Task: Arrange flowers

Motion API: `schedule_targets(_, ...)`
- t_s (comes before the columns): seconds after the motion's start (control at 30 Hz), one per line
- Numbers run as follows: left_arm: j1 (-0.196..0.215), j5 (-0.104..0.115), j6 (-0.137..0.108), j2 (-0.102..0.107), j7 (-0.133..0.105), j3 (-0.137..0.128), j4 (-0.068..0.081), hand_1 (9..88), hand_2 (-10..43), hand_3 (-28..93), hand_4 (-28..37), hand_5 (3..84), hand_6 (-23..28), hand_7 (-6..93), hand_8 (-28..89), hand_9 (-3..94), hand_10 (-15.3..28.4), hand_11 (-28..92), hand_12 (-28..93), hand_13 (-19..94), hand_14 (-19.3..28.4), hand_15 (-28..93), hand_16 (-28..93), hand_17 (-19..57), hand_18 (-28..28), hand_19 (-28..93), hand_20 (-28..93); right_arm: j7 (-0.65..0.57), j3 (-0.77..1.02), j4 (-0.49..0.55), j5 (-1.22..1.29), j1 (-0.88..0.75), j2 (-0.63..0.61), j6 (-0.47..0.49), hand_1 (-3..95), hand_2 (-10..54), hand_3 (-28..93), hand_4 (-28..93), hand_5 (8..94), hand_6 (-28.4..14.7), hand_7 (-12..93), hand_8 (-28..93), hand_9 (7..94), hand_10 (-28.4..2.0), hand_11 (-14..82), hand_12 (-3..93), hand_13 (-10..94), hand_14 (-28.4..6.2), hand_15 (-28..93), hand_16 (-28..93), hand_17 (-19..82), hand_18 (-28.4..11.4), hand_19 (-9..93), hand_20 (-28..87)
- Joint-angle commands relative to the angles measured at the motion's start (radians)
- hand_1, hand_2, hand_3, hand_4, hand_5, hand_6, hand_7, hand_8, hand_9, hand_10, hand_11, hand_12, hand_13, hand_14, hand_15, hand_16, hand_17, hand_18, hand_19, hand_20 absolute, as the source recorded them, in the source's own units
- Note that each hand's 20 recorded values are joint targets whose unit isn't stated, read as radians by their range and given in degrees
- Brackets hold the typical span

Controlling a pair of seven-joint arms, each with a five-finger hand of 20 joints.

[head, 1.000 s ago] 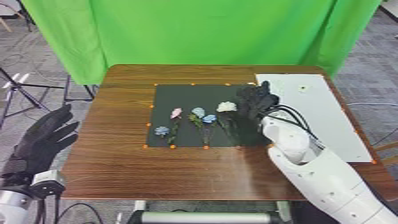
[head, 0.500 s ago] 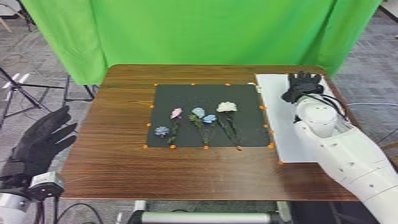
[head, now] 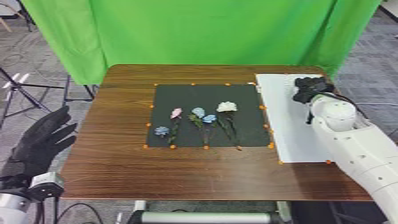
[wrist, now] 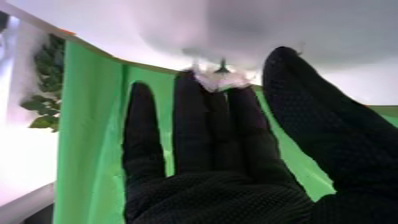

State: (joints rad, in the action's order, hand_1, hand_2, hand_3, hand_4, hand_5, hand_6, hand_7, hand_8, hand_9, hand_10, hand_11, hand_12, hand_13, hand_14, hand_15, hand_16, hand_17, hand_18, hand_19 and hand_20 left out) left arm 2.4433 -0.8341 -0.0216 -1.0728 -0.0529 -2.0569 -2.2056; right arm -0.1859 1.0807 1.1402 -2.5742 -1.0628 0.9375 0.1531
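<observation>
— Here's your right hand (head: 313,89), operator, over the white sheet (head: 298,140) on the right of the table (head: 115,170)!

— And up close, from the wrist?

— Your right hand (wrist: 222,197) has its fingers straight, the thumb standing apart, and a pale flower (wrist: 219,79) right at the fingertips. Whether they touch it, I can't tell you.

— Your left hand (head: 37,142)?

— Off beyond the table's left edge, fingers straight and spread.

— Now the dark sheet (head: 182,92), call it for us!

— From your left: a low blue bloom (head: 162,131), a pink flower (head: 176,113) just beside it, two light-blue blooms (head: 198,111) close together, then a white flower (head: 227,106), rightmost, its stems running down towards the sheet's near edge. All lying flat for you!
</observation>
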Motion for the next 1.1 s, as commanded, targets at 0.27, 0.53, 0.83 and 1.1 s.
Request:
schedule_targets(0.27,0.009,0.003,-0.007,-0.007,-0.002,0.0,-0.003,25.1,-1.8,70,-27.9,20.5,1.0,24.1,-12,18.3,8.7,12,21,14,12.5,21,5,-11.0,18.5,36,9,0.056,-0.018,0.12,0.073,-0.12,-0.07,-0.265,49.9,-8.1,81,-28,60.7,4.4,60,0,78.7,-4.7,21.9,48.1,83,2.0,34,37,28,-12.0,69,34)
schedule_targets(0.53,0.007,0.003,-0.001,-0.003,0.0,0.0,-0.005,25.0,-1.8,70,-27.9,20.5,1.0,24.2,-12,18.3,8.7,12,20,14,12.5,21,5,-11.0,18.4,36,9,0.122,0.06,0.382,0.09,-0.324,-0.066,-0.268,49.3,-9.5,84,-28,64.7,4.0,59,-1,82.2,-4.2,22.4,50.4,85,1.9,38,38,31,-12.7,70,38)
schedule_targets(0.83,-0.009,0.003,0.003,0.003,0.009,0.011,0.001,25.1,-1.7,70,-27.9,20.5,1.1,24.2,-12,18.2,8.8,12,20,14,12.4,21,5,-11.0,18.5,36,9,0.119,0.005,0.515,0.04,-0.417,0.001,-0.304,48.0,-9.5,86,-28,63.3,4.0,61,1,81.3,-5.2,22.3,51.6,84,2.1,38,40,29,-13.1,70,40)
schedule_targets(1.1,-0.011,0.002,0.007,0.008,0.013,0.011,0.003,25.1,-1.7,70,-28.0,20.5,1.1,24.1,-12,18.3,8.8,12,20,14,12.5,21,5,-11.0,18.5,36,9,0.09,-0.019,0.521,0.017,-0.445,0.015,-0.337,47.1,-9.5,86,-28,62.4,3.8,61,4,79.9,-5.6,23.7,52.0,82,1.6,39,41,28,-13.5,69,41)
